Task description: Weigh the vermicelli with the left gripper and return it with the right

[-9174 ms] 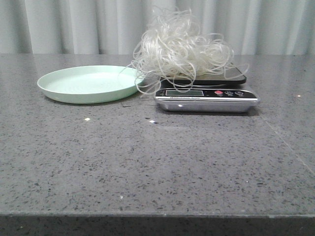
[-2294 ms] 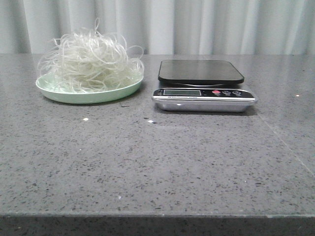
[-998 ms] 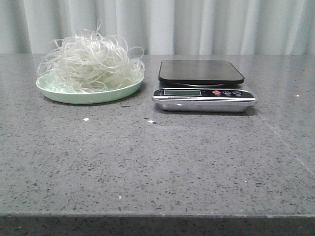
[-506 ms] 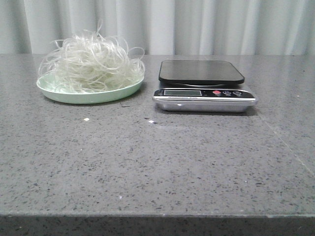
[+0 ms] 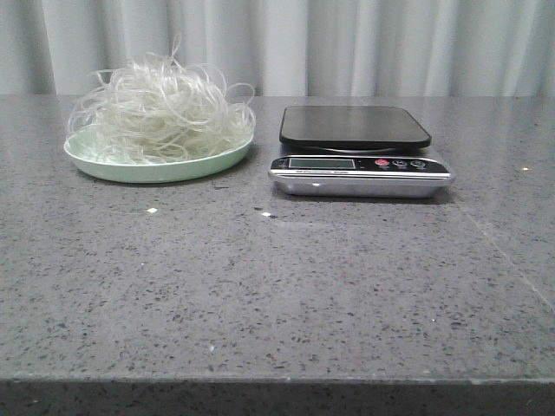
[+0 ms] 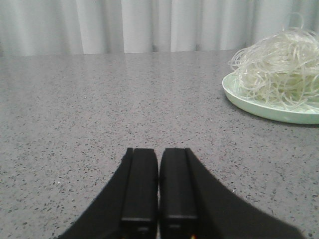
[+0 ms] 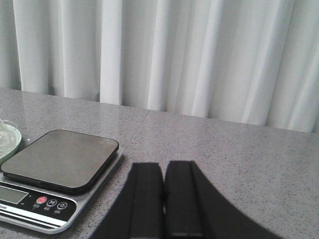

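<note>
Both grippers absent from front view, vermicelli point(image 5: 160, 108) plated

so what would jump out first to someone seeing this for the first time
The fluffy white vermicelli stands out most, heaped on the pale green plate at the left rear of the grey table. Beside it on the right sits a kitchen scale with its black platform bare. In the wrist views, the left tool and right tool are both shut and holding nothing.
</note>
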Available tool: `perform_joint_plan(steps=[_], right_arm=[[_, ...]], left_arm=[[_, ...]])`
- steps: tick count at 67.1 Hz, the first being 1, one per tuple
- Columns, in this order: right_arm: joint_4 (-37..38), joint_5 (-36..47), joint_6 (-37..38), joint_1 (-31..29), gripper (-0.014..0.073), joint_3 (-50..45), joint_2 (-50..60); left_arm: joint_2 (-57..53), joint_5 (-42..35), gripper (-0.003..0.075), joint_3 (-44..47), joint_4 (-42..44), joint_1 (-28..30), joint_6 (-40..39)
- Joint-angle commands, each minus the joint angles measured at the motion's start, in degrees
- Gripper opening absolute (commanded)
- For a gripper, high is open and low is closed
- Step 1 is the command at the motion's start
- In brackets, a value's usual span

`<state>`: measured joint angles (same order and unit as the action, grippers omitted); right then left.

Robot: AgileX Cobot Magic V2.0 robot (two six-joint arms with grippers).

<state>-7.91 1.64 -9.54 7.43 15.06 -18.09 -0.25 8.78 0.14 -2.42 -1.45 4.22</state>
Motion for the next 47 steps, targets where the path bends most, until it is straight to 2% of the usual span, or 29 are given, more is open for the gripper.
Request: perform_joint_plan(steps=[1, 35, 47], right_arm=[[0.08, 4.58, -0.40, -0.35, 0.0150, 1.49, -0.34], [0.08, 4.41, -0.49, -0.35, 0.0150, 1.49, -0.34], [1.40, -0.72, 0.04, -2.95, 0.0150, 1.35, -0.07]], left_arm=[[-1.19, -4.72, 0.0137, 0.47, -0.60, -0.01, -0.35], [-1.19, -4.72, 0.0137, 0.47, -0.60, -0.01, -0.35], [-1.19, -4.72, 0.0137, 0.47, -0.60, -0.01, -0.35]])
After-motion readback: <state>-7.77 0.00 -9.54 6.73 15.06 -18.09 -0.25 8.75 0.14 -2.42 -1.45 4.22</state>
